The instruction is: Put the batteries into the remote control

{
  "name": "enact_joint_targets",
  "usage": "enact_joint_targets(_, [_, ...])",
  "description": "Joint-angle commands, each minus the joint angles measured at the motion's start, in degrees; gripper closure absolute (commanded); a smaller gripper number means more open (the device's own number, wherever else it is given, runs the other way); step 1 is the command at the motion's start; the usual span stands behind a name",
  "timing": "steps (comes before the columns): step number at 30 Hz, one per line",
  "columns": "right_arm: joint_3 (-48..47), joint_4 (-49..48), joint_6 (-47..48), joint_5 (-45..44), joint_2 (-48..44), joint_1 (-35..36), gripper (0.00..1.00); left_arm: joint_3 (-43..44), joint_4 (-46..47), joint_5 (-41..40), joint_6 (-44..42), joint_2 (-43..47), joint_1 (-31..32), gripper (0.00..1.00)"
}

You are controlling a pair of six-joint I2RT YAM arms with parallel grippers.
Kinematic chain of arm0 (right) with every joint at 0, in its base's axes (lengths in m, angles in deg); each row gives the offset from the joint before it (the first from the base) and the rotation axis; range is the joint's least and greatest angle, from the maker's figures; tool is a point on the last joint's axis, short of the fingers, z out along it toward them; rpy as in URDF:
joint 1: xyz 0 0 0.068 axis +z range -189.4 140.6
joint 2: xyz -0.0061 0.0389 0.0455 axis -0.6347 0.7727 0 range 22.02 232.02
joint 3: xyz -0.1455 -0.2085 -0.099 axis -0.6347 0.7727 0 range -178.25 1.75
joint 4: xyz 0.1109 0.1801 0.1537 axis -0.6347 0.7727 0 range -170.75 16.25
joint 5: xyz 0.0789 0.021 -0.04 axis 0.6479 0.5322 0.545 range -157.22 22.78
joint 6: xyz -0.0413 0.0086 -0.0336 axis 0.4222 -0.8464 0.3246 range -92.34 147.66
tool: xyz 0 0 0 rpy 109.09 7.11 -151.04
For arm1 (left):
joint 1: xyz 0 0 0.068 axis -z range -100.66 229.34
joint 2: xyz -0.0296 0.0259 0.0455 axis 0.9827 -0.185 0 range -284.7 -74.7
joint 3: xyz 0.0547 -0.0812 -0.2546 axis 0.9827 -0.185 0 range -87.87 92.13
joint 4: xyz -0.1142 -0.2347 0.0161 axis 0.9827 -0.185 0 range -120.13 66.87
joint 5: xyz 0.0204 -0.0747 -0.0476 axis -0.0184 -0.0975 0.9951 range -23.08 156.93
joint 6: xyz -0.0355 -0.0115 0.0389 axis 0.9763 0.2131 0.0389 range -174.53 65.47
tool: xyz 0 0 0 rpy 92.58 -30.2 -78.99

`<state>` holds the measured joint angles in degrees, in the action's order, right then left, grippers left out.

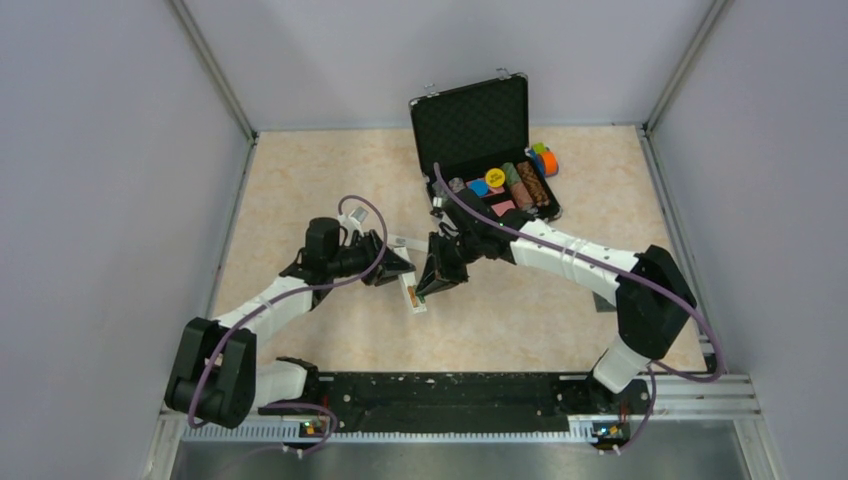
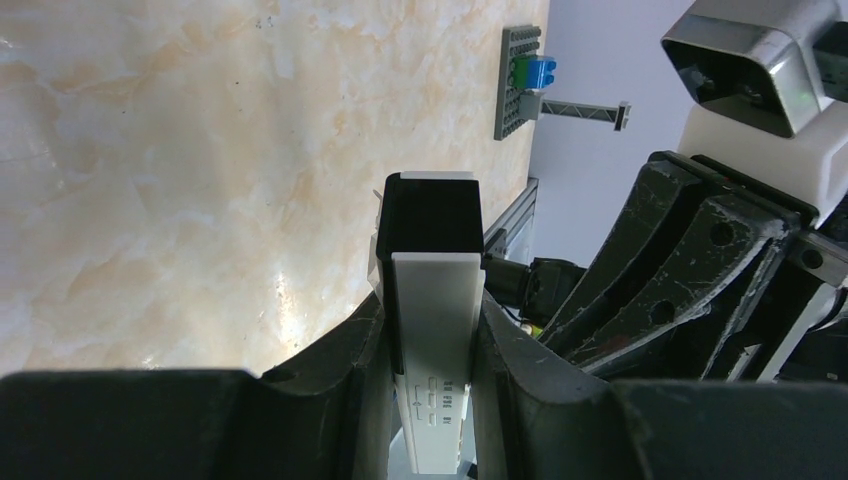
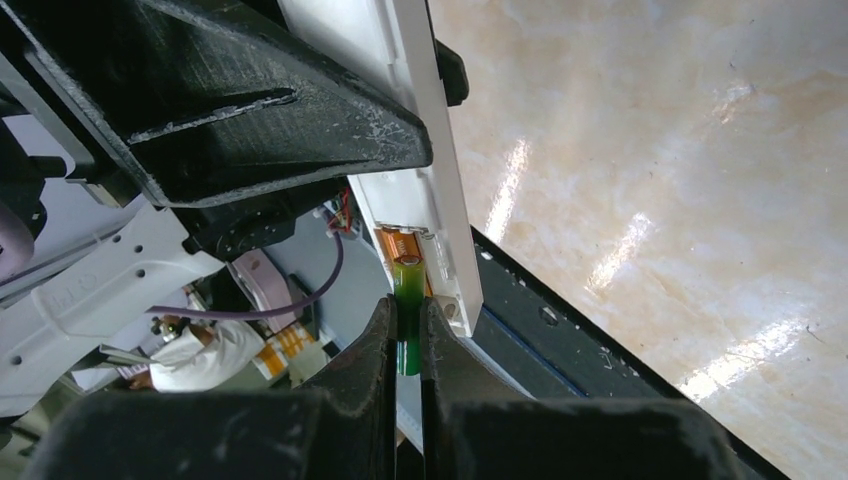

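The remote control (image 2: 436, 300) is clamped between the fingers of the left claw (image 2: 432, 345) and held above the tabletop (image 1: 330, 180). The green battery (image 3: 407, 285) is pinched in the almost closed right claw (image 3: 407, 312), with its tip set against the open compartment at the remote control's end. An orange-brown piece (image 3: 393, 240) is seen inside, possibly the other battery.

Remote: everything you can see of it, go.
The remote is a slim, flat white plastic bar with a dark section toward one end and faint embossed marks. The left hand clamps its long edges, holding it above the table. Its battery bay is open, orange inside; a green battery, pinched by the right hand, has its tip at that bay.
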<state>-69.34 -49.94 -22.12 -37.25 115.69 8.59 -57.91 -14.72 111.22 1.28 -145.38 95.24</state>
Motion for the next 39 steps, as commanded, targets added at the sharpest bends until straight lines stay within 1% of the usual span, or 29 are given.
enact_joint_targets(1, [-2.9,1.2,-0.9,-0.1,1.0,0.8,1.0,2.9,-0.2,0.2,-1.3,0.0,0.2,1.0])
enact_joint_targets(9, [-3.0,3.2,-0.3,-0.7,1.6,1.4,1.0,3.2,-0.4,-0.1,-1.7,0.0,0.2,1.0])
enact_joint_targets(17, [-5.1,4.6,0.4,-2.3,3.3,1.6,1.0,2.9,1.2,1.9,0.3,0.0,0.2,1.0])
enact_joint_targets(28, [-6.7,5.8,-0.2,-4.8,4.2,1.6,0.84,3.8,-0.3,4.4,2.9,-1.2,0.1,1.0])
enact_joint_targets(36, [-7.3,5.8,-0.5,-5.0,4.2,1.6,0.79,4.8,-0.5,6.0,3.9,-3.5,-0.2,1.0])
enact_joint_targets(39, [-7.5,5.8,-0.6,-5.2,3.7,1.6,0.75,5.1,-0.5,6.4,3.7,-4.0,-0.7,1.0])
